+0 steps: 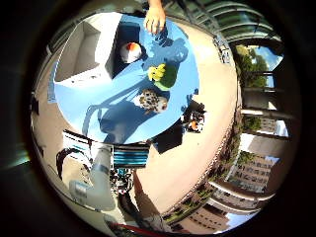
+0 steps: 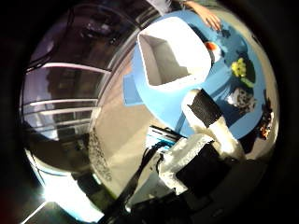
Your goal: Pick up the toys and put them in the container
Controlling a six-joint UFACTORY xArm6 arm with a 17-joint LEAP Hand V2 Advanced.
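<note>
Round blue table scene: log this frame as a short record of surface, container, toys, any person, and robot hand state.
surface: round blue table, outdoors in sunlight
container: white bin, open top, on the table, looks empty
toys: three on the table, all outside the bin: white and orange toy nearest the bin, yellow and green toy, spotted plush
person: a hand resting at the table edge, touching no toy
robot hand: robot hand high above the table, holding nothing; fingers look relaxed
</note>
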